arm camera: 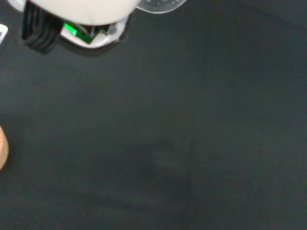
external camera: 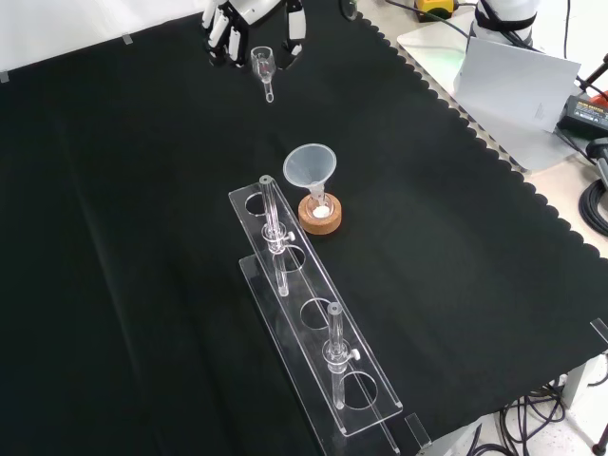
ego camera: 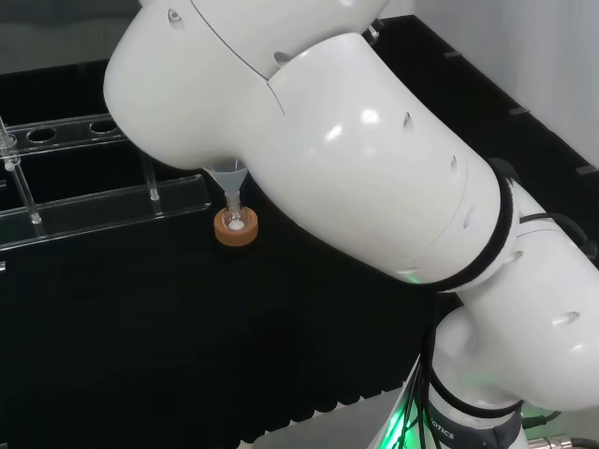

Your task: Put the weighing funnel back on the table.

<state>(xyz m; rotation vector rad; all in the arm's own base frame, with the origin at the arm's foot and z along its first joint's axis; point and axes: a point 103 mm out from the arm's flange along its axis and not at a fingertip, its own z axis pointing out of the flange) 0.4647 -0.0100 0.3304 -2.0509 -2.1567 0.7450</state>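
Hand: the hand [external camera: 249,24] is seen at the top edge of the front view, above the far part of the black-clothed worktop [external camera: 142,190].
Fingers: the fingers [external camera: 228,43] are curled in from both sides, and the cup of the weighing funnel [external camera: 264,66] is pinched between them.
Weighing funnel: it is held in the hand with its short stem pointing toward the lower edge of the front view; whether the stem touches the cloth cannot be told.
Funnel: the big cone-shaped funnel [external camera: 311,164] is stood mouth up with its stem in a small flask [external camera: 321,202], well apart from the hand and nearer the camera in the front view.
Cork ring: the flask is carried by a cork ring [external camera: 320,220] set on the cloth.
Rack: a clear rack [external camera: 366,404] is placed just beside the cork ring, running toward the lower right of the front view; no glass tubes are seen in its holes.
Arm: in the head view, the right side is taken up by the white links [ego camera: 356,159], with the funnel seen at their left.
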